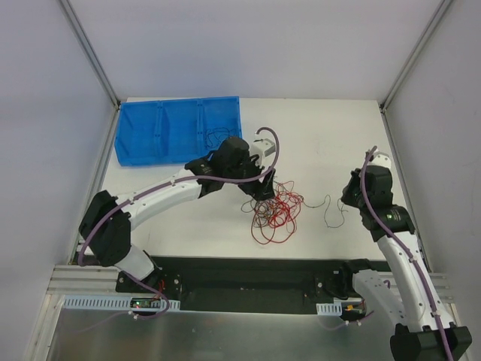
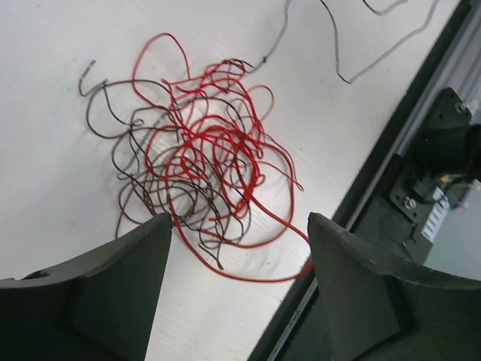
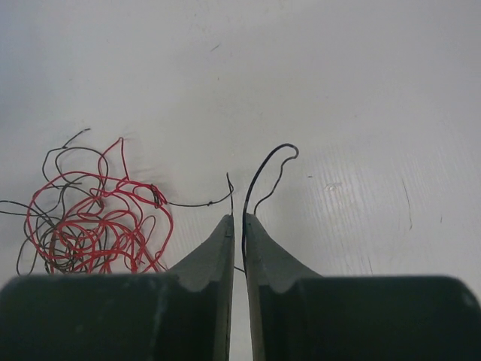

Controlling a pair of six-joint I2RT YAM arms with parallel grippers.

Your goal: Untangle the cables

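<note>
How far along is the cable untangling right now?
Early. Done: one black wire seems to lie on the blue bin. In hand: right jaws closed on a black strand beside the tangle; left jaws open above it. Left: the red and black tangle itself.

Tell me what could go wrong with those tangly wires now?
1. The right gripper looks pinched on a thin black strand that seems to run back to the tangle. Nothing pins the tangle down, so pulling might drag the whole clump or tighten its knots.
2. The left gripper hangs open well above the tangle. Going down and closing there could grab many of its loops at once instead of one.
</note>
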